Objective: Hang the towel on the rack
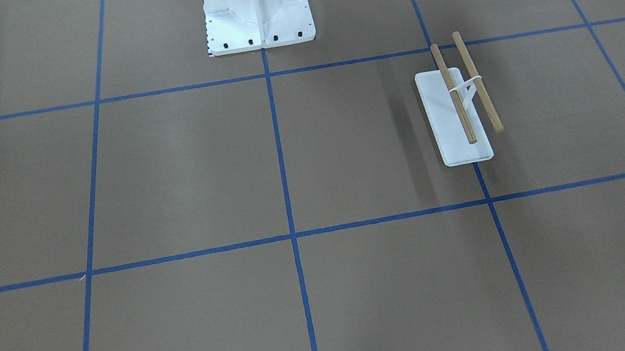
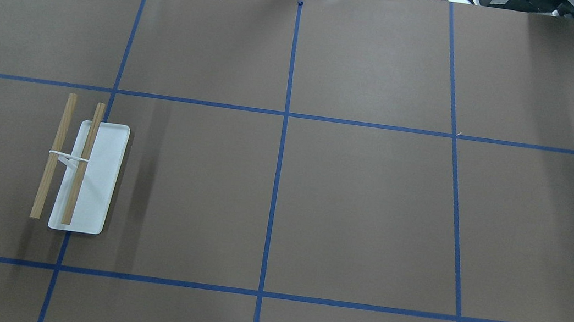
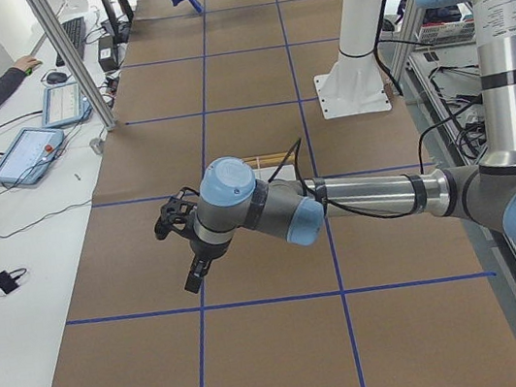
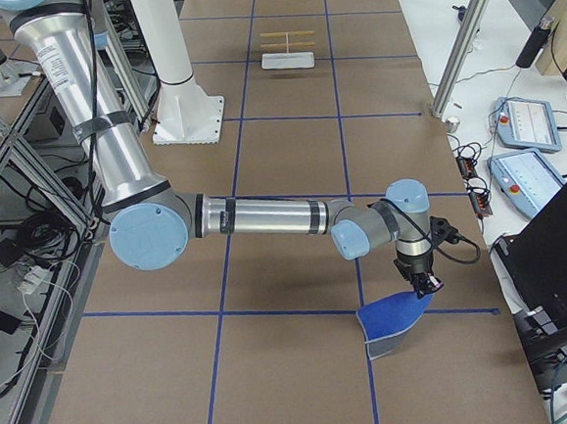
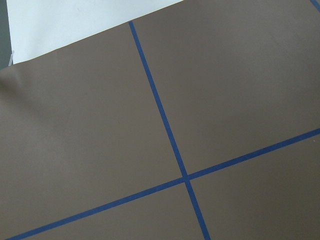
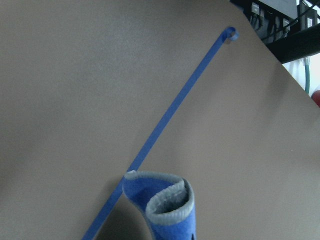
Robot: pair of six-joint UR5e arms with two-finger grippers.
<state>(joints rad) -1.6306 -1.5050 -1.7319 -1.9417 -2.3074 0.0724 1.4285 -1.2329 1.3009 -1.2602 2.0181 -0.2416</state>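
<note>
Towel (image 4: 395, 319) under my right claw (image 4: 428, 286) looks soft, light; pinch an edge. Clamped? Yes.

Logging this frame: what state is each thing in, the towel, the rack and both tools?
towel, off the rack, dangling curled below the right tool, blue side out.
rack, upright on the table, both dowels bare.
left tool, above the table, nothing seen in it; open or shut unclear.
right tool, at the towel's top edge; shut.
</note>
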